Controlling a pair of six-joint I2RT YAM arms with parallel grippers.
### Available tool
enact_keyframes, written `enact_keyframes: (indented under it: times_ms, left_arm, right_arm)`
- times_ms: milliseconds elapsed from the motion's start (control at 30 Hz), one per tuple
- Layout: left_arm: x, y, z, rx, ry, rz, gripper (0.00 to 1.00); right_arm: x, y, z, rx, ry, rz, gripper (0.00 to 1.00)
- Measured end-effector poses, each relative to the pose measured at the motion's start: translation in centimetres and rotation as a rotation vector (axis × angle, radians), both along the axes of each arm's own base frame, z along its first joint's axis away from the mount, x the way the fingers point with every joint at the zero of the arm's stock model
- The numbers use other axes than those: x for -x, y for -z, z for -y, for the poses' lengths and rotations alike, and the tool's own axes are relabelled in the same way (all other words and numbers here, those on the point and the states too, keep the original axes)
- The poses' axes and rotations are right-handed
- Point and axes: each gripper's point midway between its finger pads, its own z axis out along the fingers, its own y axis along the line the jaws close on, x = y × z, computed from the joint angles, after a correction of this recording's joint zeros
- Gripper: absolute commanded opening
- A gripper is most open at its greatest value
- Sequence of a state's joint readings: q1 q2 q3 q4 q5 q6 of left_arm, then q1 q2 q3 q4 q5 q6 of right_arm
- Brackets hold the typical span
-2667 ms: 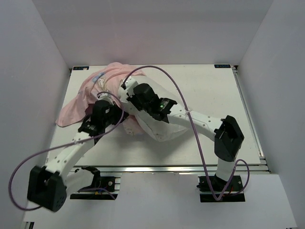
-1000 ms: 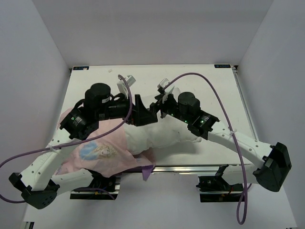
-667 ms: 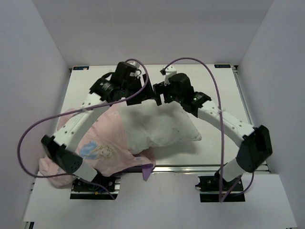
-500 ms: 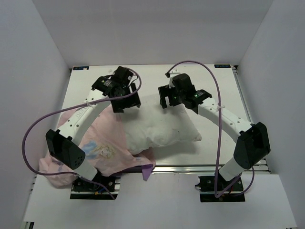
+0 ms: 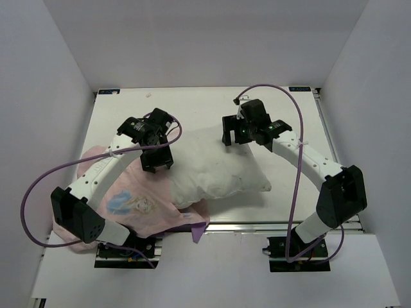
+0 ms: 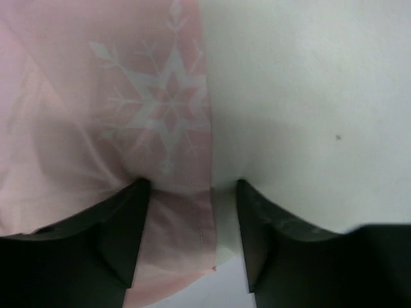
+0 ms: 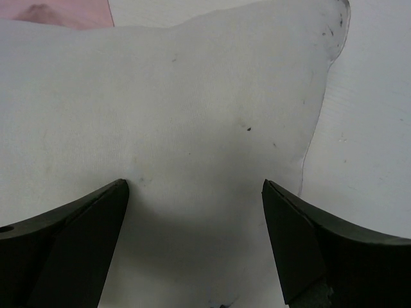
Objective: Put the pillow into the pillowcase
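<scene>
The pillow (image 5: 218,172) is big, white and puffy, so it looks light and squishy. It would bend and sag if lifted by one corner, and a pinch in its middle would only catch a bit of cloth. I think it is best held along a short edge, with both hands sharing the job. The pillowcase (image 5: 125,196) is thin and floppy and will slide and fold, so the best place to take it is the sewn edge of its opening. The pillow lies in the middle of the counter (image 5: 289,115), and the pillowcase is spread out at the pillow's left end, pink side up. The left hand (image 5: 157,164) is over the pillow's left end and the right hand (image 5: 234,138) is over the pillow's far edge. The right hand is spread wide, the left is about half open and closing, and both hold nothing. The view from above shows the whole pillow and pillowcase, but no small things. The left wrist view shows the pink edge, with a white snowflake (image 6: 160,96), running between the fingers (image 6: 122,224), right beside the pillow. The right wrist view shows mostly pillow, with tiny dark specks (image 7: 247,128). I cannot tell if the pillow's left end is tucked inside the pillowcase.
</scene>
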State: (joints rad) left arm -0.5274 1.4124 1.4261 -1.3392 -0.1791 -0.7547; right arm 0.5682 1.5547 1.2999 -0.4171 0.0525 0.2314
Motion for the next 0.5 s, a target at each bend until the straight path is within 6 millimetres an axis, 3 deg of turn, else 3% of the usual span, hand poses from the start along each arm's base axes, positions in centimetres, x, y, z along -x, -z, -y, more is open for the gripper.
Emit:
enact_keyframes:
  times_ms: [33,67,100,133,300,333,433,500]
  left_arm:
    - [-0.1,0.3,-0.1,-0.011,-0.004,-0.008,0.4]
    - [-0.2,0.6,-0.1,-0.019,-0.009,-0.017,0.28]
    - [-0.3,0.8,-0.1,-0.028,-0.011,-0.024,0.07]
    - [-0.3,1.1,-0.1,-0.035,-0.01,-0.035,0.0]
    - [-0.8,1.1,0.6,-0.038,0.026,-0.067,0.0]
    - [-1.1,0.7,0.8,-0.03,0.042,-0.06,0.0]
    - [-2.3,-0.5,2.2,0.021,0.097,-0.026,0.0]
    - [-3.9,-1.5,3.8,0.068,0.148,0.017,0.0]
  right_arm:
    - [0.1,0.2,0.1,-0.003,0.002,-0.009,0.89]
    - [0.3,0.4,0.2,-0.007,0.004,-0.017,0.89]
    - [0.4,0.5,0.2,-0.012,0.007,-0.024,0.89]
    - [0.5,0.6,0.3,-0.015,0.012,-0.031,0.89]
    - [1.3,1.4,1.1,-0.044,0.036,-0.076,0.86]
    - [1.5,1.7,1.3,-0.057,0.038,-0.088,0.69]
    - [2.5,2.5,1.3,-0.126,0.019,-0.127,0.0]
    - [3.2,3.0,1.2,-0.185,0.009,-0.141,0.0]
